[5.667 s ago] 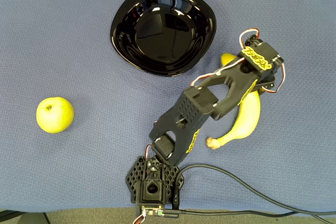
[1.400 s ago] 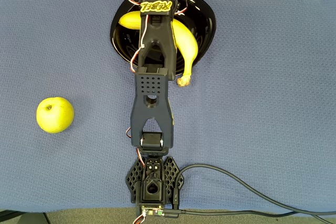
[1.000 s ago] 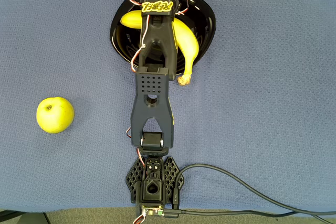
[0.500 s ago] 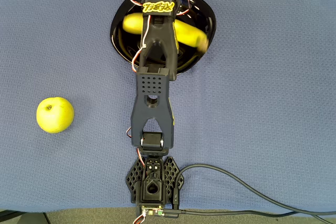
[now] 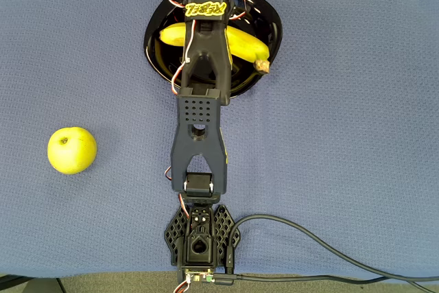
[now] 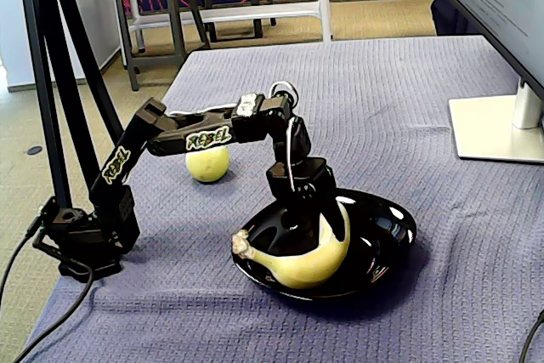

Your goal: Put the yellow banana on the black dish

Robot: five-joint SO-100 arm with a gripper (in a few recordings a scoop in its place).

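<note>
Yellow banana (image 6: 310, 263) lying in black dish (image 6: 393, 225), lower centre of fixed view, stem (image 5: 261, 66) overhanging rim. Fingers (image 6: 299, 218) over mid-body; grip state unclear. Light, curved, smooth skin, bruises easily; best held mid-body.

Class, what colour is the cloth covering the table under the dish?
Blue: the tablecloth is a plain, finely textured blue, clearest in the overhead view.

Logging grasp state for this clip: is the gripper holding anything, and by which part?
Cannot tell: the gripper sits over the yellow banana's middle in the black dish, its fingertips hidden.
</note>
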